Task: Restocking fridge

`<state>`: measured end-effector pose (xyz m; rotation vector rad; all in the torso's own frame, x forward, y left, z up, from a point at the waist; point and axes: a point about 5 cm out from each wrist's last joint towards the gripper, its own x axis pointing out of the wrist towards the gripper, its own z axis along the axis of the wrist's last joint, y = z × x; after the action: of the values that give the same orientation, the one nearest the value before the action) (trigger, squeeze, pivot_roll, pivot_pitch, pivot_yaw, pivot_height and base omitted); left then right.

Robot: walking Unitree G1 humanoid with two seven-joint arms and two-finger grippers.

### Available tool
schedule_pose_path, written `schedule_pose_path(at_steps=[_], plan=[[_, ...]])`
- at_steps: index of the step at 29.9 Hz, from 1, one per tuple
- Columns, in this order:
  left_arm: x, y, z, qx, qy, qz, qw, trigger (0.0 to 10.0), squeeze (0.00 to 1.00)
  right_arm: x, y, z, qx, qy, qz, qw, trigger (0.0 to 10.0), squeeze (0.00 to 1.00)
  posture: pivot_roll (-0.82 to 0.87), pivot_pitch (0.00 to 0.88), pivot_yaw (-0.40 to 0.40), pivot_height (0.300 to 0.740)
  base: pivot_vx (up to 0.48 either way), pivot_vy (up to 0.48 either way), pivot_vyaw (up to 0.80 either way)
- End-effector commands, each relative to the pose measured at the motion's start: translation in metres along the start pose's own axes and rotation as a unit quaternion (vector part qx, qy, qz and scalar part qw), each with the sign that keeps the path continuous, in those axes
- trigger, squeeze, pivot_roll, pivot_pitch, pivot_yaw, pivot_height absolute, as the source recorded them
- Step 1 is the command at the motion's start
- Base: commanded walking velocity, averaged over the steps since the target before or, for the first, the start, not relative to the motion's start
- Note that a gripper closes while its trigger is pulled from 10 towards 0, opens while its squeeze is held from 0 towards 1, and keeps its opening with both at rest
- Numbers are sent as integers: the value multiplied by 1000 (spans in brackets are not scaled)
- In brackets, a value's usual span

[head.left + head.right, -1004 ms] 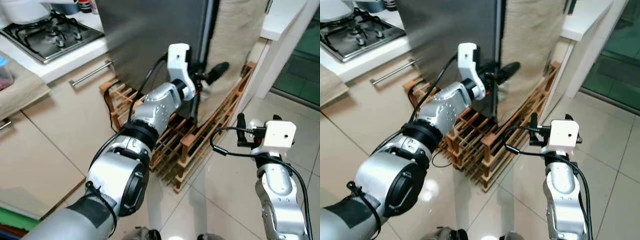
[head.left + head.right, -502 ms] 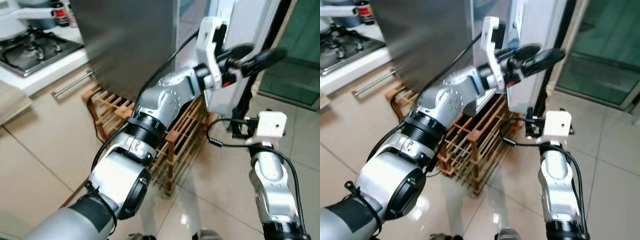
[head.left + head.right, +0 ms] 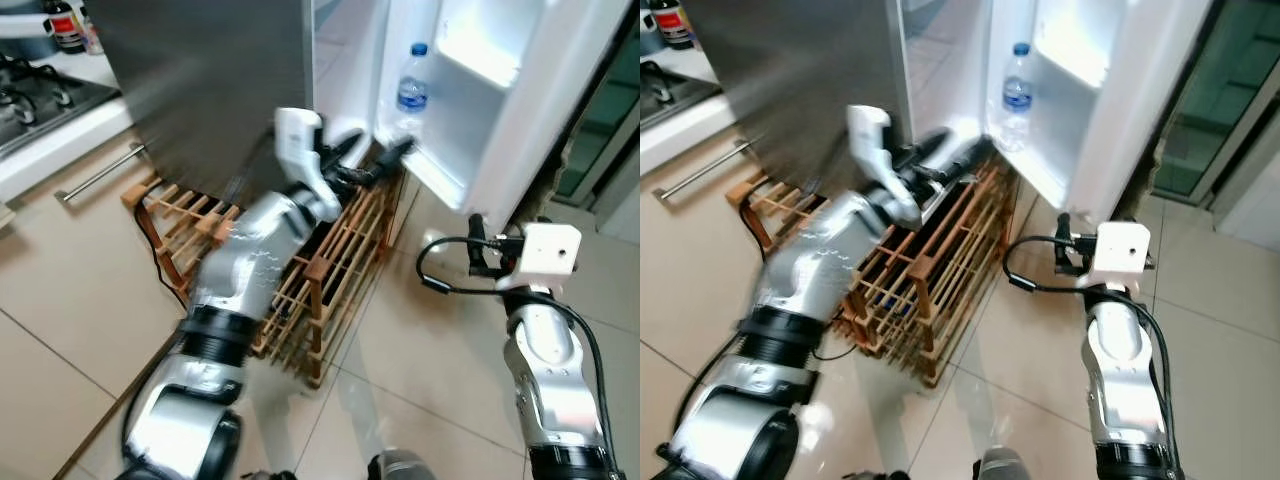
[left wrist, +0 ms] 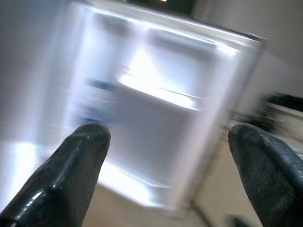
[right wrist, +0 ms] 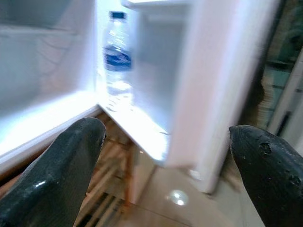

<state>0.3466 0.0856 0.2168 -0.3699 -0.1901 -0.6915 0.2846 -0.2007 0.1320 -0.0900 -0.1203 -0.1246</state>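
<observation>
Fridge door [image 3: 520, 110] stands open, water bottle [image 3: 409, 95] in its shelf; left claw [image 3: 370, 165], blurred, looks released; right claw [image 5: 165, 156] released.

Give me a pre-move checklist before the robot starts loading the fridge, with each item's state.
1. Fridge door swung open: ok.
2. Door shelf has room beside the water bottle: ok.
3. Left claw open and empty, low by the fridge opening: ok.
4. Right claw open and empty: ok.
5. Item to restock in hand: not ok.
6. Wooden rack stands close under the door; clearance for stepping in: cannot tell.
</observation>
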Motion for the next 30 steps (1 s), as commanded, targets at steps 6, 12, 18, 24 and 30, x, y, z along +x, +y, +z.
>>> schedule_pose_path(at_steps=[6,12,18,24,30], plan=[[4,-4,-3,-6,5,-6,1000,10000,0,-1,0,-2,1,3,1,1000,10000,0,-193,15,36,740,0,0,0],[4,-4,-3,-6,5,-6,1000,10000,0,-1,0,-2,1,3,1,1000,10000,0,-193,15,36,740,0,0,0],[4,-4,-3,-6,5,-6,1000,10000,0,-1,0,-2,1,3,1,1000,10000,0,-193,15,36,740,0,0,0],[4,-4,-3,-6,5,-6,1000,10000,0,-1,0,-2,1,3,1,1000,10000,0,-193,15,36,740,0,0,0],[4,-4,-3,-6,5,-6,1000,10000,0,-1,0,-2,1,3,1,1000,10000,0,-193,15,36,740,0,0,0]])
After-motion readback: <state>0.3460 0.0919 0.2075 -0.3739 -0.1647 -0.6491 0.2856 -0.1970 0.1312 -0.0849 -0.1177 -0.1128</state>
